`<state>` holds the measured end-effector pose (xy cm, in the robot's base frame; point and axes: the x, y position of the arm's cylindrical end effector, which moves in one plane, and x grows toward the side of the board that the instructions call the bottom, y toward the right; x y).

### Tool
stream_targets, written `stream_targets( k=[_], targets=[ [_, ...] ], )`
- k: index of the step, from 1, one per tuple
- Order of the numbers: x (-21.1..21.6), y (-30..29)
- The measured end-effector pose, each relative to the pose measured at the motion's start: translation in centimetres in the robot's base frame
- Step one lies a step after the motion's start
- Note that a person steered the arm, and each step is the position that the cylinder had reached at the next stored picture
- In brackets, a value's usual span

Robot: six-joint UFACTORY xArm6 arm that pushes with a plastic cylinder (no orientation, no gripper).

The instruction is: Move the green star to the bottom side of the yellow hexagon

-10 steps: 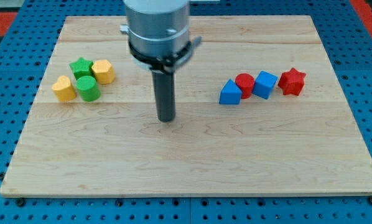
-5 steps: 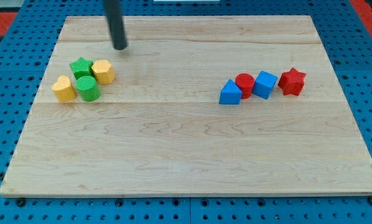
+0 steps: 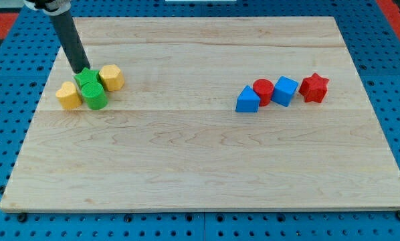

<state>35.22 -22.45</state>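
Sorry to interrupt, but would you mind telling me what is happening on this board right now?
My tip sits at the upper-left edge of the green star, which lies left of the yellow hexagon, not yet below it. A green cylinder and a yellow heart crowd beside them.

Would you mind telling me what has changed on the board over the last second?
My tip swept from the board's middle to the view's upper left and now sits at the top-left edge of the green star. The star looks barely shifted. The yellow hexagon and the other blocks stayed put.
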Motion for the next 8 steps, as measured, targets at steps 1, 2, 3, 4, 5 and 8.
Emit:
stream_targets(
  k=[1,2,3,4,5,8],
  targets=[
    [0.6,0.0],
    [0.8,0.0],
    [0.8,0.0],
    [0.7,0.0],
    [0.7,0.0],
    [3.8,-0.9]
  ],
)
